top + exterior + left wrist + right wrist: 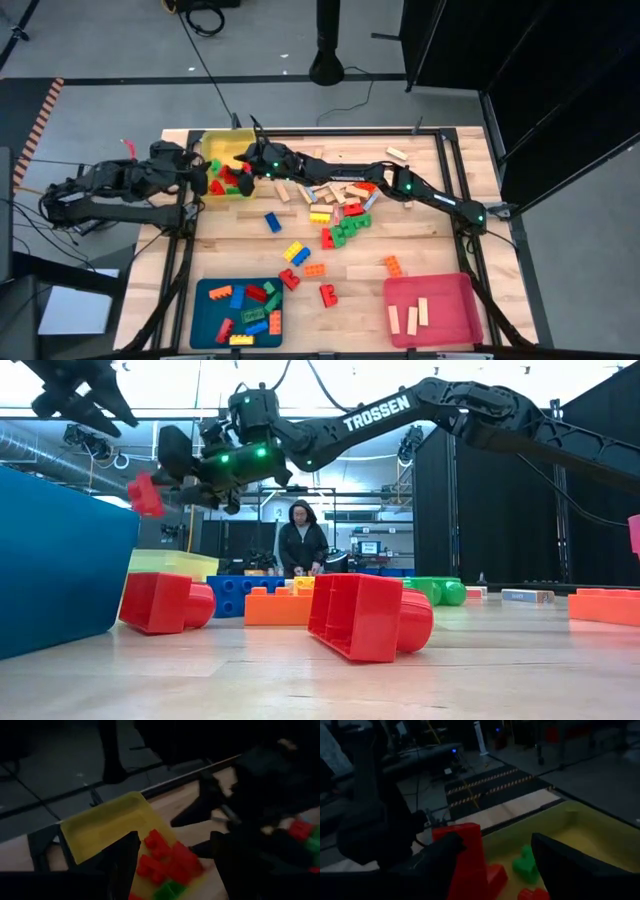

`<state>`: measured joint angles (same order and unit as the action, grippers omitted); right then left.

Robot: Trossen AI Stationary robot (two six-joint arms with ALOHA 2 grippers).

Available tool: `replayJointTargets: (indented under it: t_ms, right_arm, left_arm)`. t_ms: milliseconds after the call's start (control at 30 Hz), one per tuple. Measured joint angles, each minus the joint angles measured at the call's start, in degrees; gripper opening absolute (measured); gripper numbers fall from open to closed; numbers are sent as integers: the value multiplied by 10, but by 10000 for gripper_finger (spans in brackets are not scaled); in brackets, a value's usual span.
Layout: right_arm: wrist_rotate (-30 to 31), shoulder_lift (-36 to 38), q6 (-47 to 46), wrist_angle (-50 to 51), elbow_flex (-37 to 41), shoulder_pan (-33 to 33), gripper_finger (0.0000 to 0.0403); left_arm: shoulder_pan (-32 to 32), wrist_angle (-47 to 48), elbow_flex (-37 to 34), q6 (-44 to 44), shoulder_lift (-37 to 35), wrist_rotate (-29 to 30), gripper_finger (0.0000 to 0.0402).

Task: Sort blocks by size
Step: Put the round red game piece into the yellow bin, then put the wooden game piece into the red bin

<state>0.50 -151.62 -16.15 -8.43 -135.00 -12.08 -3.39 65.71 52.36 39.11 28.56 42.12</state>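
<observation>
right gripper [243, 168] over yellow plastic tray [222, 142] at far left of table, fingers parted partway, red studded plastic brick [462, 855] between them; grip or release, cannot tell. left gripper [205, 171] just beside at tray's left edge, fingers parted partway, empty. mixed pile of plastic bricks and pale wooden bars [340, 205] waits mid-table. risk: brick clips rim and falls outside tray; grippers crowded, may collide.

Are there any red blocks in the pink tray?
No, the pink tray holds only three pale wooden bars; the high view shows no red block inside it.
</observation>
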Motion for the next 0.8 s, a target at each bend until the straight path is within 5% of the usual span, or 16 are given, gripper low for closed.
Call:
replayJointTargets:
  t_ms: [333,633,800]
  right_arm:
    - [19,6,-22,-27,0,-14,249]
    - [-33,11,-42,-32,0,-21,248]
    - [-80,20,-33,-27,0,-19,244]
  left_arm:
    - [0,-195,-132,-8,80,2,253]
    - [0,-167,-153,49,110,84,253]
    - [0,-165,-153,48,107,83,253]
